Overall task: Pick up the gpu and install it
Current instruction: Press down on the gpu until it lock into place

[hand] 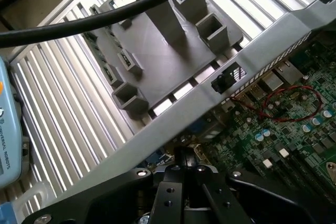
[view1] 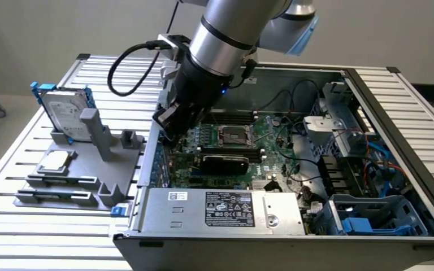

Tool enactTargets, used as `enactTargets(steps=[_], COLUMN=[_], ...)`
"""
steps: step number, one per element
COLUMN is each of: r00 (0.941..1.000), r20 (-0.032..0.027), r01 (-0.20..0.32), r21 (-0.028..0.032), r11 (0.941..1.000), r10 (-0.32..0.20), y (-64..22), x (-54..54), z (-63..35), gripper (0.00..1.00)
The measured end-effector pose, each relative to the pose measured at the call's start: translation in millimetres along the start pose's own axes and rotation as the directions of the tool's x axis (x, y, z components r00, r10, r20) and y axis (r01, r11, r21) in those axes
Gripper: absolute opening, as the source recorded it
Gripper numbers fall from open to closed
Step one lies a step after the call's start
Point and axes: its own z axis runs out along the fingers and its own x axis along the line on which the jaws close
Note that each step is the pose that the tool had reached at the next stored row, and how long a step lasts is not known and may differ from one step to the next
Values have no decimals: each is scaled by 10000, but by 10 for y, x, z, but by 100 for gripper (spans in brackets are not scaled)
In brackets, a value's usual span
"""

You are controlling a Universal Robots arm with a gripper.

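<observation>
gpu [view1: 225, 164] seated on motherboard [view1: 277, 141], "UNIVERSAL ROBOTS" on arm [hand: 8, 129]

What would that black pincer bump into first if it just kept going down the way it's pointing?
Most likely the green motherboard inside the open computer case, near the case's wall on the exterior view's left. The pincer points down into it. The gpu sits further along the board, off that line, though depth is hard to judge.

Claw [view1: 173, 127] low inside the open case [view1: 398, 113], hemmed by its side wall [hand: 210, 103] and the motherboard [view1: 232, 144].
</observation>
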Motion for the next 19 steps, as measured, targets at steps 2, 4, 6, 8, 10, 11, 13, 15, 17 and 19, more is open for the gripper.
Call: enactTargets(steps=[2,4,6,8,10,11,13,15,17,19], r00=[9999,9996,9994,9993,9995,9995,9995,9994,9994,9994], r20=[-50,-122,-179,-210,-203,-206,-213,-213,-214,-214], r01=[-137,-244,-281,-294,-258,-255,-252,-252,-252,-252], r21=[23,59,82,94,95,100,103,103,103,103], r11=[9999,9997,9996,9995,9996,9996,9996,9996,9996,9996], r10=[137,245,283,296,260,257,254,254,254,254], y=[-2,-1,-1,4,29,28,26,26,26,26], x=[-5,-10,-14,-15,10,12,13,13,13,13], z=[6,9,11,-3,-74,-77,-80,-80,-80,-80], gripper=[11,11,11,11,11,11,11,11,11,11])
